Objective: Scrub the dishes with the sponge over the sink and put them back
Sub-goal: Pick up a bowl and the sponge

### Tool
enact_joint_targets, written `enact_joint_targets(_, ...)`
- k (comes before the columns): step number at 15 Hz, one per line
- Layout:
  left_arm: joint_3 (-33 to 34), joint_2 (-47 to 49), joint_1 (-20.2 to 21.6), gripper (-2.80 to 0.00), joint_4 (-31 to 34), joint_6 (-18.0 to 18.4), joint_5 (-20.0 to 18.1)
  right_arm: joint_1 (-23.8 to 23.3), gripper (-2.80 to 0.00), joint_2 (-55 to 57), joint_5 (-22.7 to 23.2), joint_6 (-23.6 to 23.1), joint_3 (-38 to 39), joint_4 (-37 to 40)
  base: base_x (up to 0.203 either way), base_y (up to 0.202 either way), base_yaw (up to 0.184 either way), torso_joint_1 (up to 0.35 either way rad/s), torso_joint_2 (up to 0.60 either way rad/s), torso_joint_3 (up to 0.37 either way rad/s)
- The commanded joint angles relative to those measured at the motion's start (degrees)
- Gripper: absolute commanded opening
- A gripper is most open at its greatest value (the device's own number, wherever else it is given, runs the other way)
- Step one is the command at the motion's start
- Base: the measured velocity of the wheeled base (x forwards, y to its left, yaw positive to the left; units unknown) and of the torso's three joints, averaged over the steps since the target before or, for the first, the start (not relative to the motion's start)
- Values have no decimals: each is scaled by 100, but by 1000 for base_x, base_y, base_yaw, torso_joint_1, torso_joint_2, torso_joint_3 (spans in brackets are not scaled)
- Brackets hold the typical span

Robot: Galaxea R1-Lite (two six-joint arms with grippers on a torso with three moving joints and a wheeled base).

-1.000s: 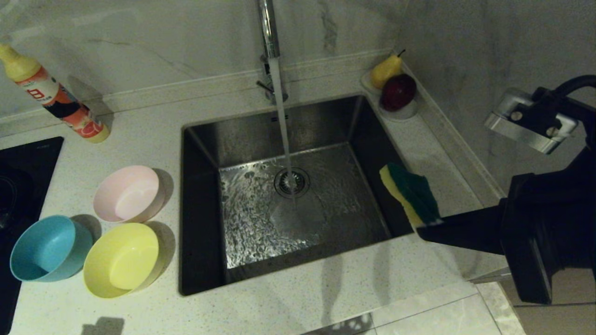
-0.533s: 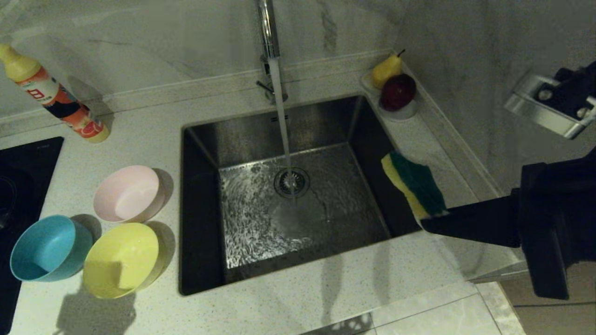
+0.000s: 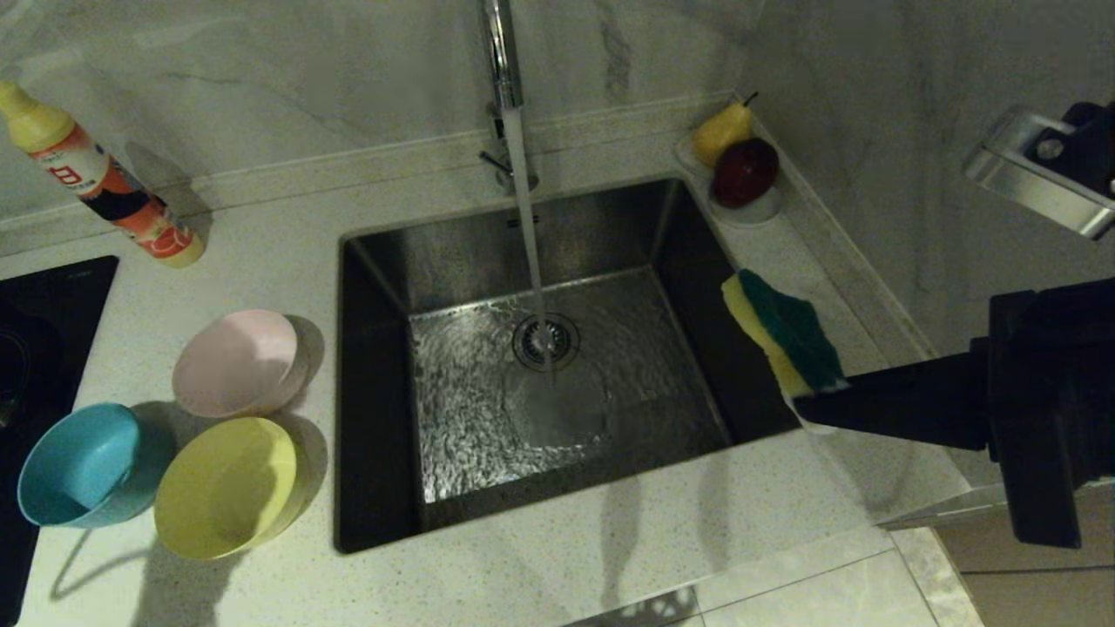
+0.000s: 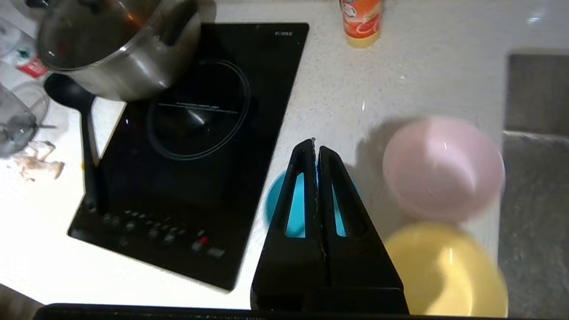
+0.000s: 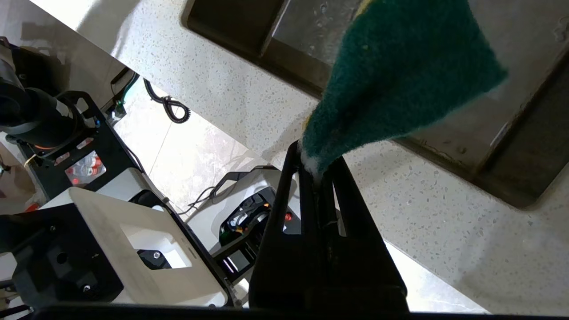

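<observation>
1. Holding the sponge (image 3: 788, 340) by one end, your right gripper (image 3: 814, 407) pinches it above the sink's (image 3: 557, 396) right rim.
2. Your left gripper (image 4: 314, 146), fingers pressed together and empty, points toward the blue bowl (image 3: 83, 466) from short of it; the pink bowl (image 3: 237, 363) and yellow bowl (image 3: 226, 486) lie sinkward.

Speckled countertop (image 3: 540, 566) — three bowls (image 3: 228, 486), bottle (image 3: 104, 178), cooktop (image 4: 195, 146), seemingly a fruit dish (image 3: 740, 209).
</observation>
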Motion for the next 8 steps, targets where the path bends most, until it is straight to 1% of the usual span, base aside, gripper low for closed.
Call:
enact_joint_targets(1, -755, 1712, 96, -280, 8, -229, 176, 3, -280, 107, -5, -6, 6, -13, 0, 0, 0, 0, 0, 0)
enact_joint_targets(3, -1392, 2628, 317, -280, 71, -492, 268, -6, -280, 134, 21, 3, 6, -23, 0, 0, 0, 0, 0, 0)
enact_joint_targets(5, -1873, 3340, 656, -280, 164, -680, 279, -10, -280, 183, 30, 11, 10, -32, 0, 0, 0, 0, 0, 0)
enact_joint_targets(6, -2081, 3602, 910, -280, 205, -736, 222, -38, -280, 210, 30, 20, 22, -32, 0, 0, 0, 0, 0, 0)
enact_joint_targets(7, -2302, 3801, 1126, -280, 276, -763, 80, -50, -280, 222, 48, 29, 33, -32, 0, 0, 0, 0, 0, 0)
enact_joint_targets(8, -2531, 3894, 1251, -280, 442, -748, -153, -60, -280, 222, 76, 29, 33, -32, 0, 0, 0, 0, 0, 0)
